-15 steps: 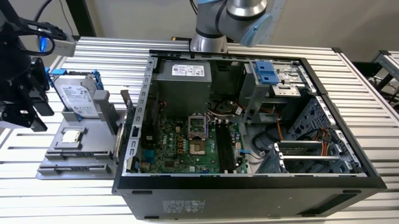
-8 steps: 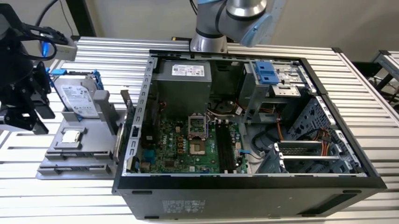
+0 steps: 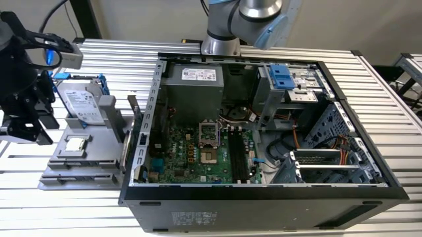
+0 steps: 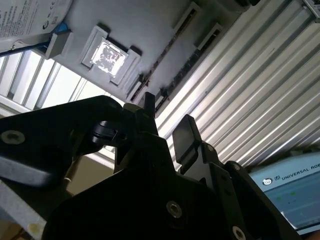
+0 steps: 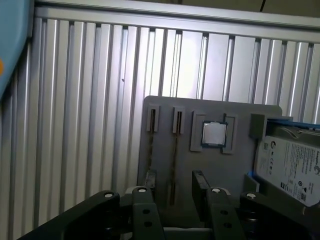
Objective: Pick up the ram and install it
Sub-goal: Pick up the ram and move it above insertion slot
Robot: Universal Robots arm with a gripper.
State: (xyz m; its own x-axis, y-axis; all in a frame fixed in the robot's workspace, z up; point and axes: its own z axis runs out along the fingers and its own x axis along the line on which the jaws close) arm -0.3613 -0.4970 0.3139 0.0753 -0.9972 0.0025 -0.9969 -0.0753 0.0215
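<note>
The ram (image 5: 174, 165) stands on edge in a slot of the grey holder tray (image 5: 235, 175), so I see it as a thin dark strip. In the second wrist view the ram (image 4: 165, 62) runs as a thin line across the tray. In the exterior view it is a narrow stick (image 3: 125, 145) on the side of the tray nearest the camera. My black gripper (image 3: 26, 133) hangs above the tray at the exterior view's left. The gripper (image 5: 175, 192) is open, with one finger (image 5: 145, 210) on each side of the ram's line. It is not touching the ram.
The tray also holds a silver hard drive in a blue frame (image 3: 82, 101) and a small square chip (image 3: 74, 144). The open computer case (image 3: 264, 197) stands to the exterior view's right, with the motherboard's long dark slots (image 3: 240, 153) inside. A ribbed aluminium table (image 5: 90, 100) lies underneath.
</note>
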